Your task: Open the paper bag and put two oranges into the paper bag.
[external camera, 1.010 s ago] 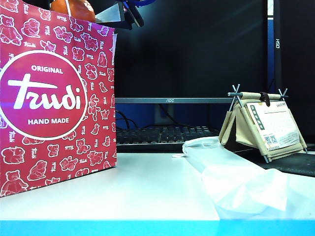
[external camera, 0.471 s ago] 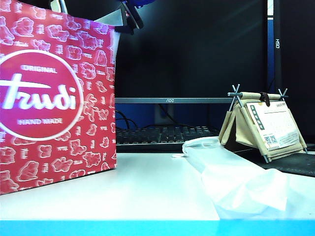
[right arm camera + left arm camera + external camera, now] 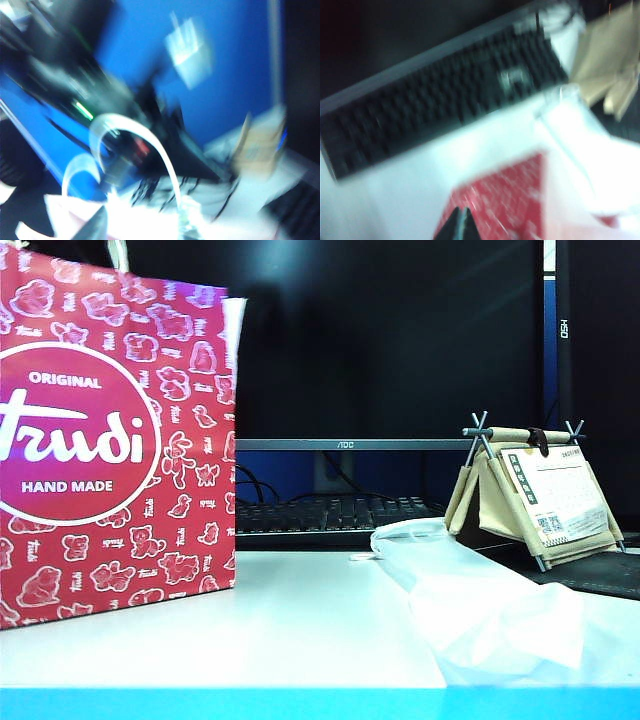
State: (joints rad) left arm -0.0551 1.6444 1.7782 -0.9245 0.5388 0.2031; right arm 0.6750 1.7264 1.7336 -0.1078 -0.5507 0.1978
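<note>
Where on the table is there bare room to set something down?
Bare white tabletop lies between the red paper bag and the white plastic bag, in front of the keyboard. The right side is crowded by the plastic bag and the desk calendar.

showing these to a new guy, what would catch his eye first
The tall red Trudi paper bag fills the exterior view's left, upright on the white table. To its right lies a translucent white plastic bag, a small tent-shaped calendar behind it. The left gripper, shut, hangs over the red bag.
</note>
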